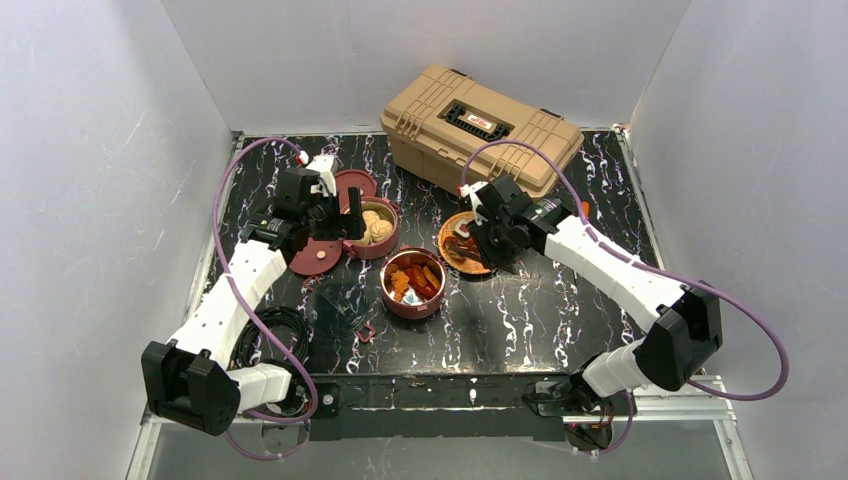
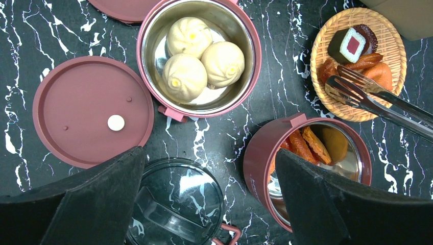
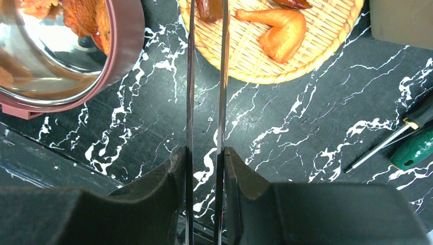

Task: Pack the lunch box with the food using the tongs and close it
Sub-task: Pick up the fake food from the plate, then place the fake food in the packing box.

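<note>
Pick-up: R gripper (image 3: 205,155) clamped on tongs (image 3: 223,92), astride food (image 3: 208,9) on woven plate (image 3: 306,61); L gripper (image 2: 209,153) apart. Next: squeeze, carry to bowl (image 3: 127,41).

White veins marble the black table (image 1: 520,320). Maroon lunch box bowls (image 2: 258,158) gleam steel inside, one holding pale beige buns (image 2: 199,58). Near the centre, a straw-orange woven plate (image 2: 395,46); top centre, a tan toolbox (image 1: 480,125).
</note>
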### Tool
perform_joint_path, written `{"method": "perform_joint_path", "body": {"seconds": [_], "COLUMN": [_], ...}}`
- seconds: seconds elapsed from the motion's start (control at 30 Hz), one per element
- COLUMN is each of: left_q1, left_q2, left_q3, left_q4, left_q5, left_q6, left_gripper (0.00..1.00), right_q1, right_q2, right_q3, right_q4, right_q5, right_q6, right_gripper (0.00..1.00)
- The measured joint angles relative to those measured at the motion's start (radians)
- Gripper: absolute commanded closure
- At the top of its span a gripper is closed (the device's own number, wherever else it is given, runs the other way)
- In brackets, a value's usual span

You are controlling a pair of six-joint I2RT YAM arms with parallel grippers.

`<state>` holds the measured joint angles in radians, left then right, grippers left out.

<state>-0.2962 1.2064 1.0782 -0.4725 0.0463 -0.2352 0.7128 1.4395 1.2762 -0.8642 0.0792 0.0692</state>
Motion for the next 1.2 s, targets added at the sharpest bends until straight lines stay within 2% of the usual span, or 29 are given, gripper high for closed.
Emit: {"method": "perform_joint_path", "body": {"seconds": [0.43, 0.7, 0.97, 1.2], "left_q1": [0.0, 0.0, 0.0, 0.0], "left_q2": [0.0, 0.0, 0.0, 0.0], "left_q3": [0.0, 0.0, 0.0, 0.0], "left_q4": [0.0, 0.0, -0.001, -0.001], "left_q5": [0.003, 0.003, 0.003, 0.007], "left_q6": [0.0, 0.0, 0.0, 0.0], "left_gripper": [0.02, 0.02, 0.02, 0.02], "right_q1": [0.0, 0.006, 0.163, 0.274], "right_q2": [-0.105, -0.17, -0.179, -0.188], "right_q3": [-0.029, 0.013, 0.1, 0.105], "right_q4": [0.0, -0.008, -0.022, -0.027], "right_q5": [0.053, -0.04, -0.079, -0.044], "right_q6": [0.042, 0.058, 0.125, 0.209], "right_gripper": [0.99, 0.99, 0.99, 0.99]}}
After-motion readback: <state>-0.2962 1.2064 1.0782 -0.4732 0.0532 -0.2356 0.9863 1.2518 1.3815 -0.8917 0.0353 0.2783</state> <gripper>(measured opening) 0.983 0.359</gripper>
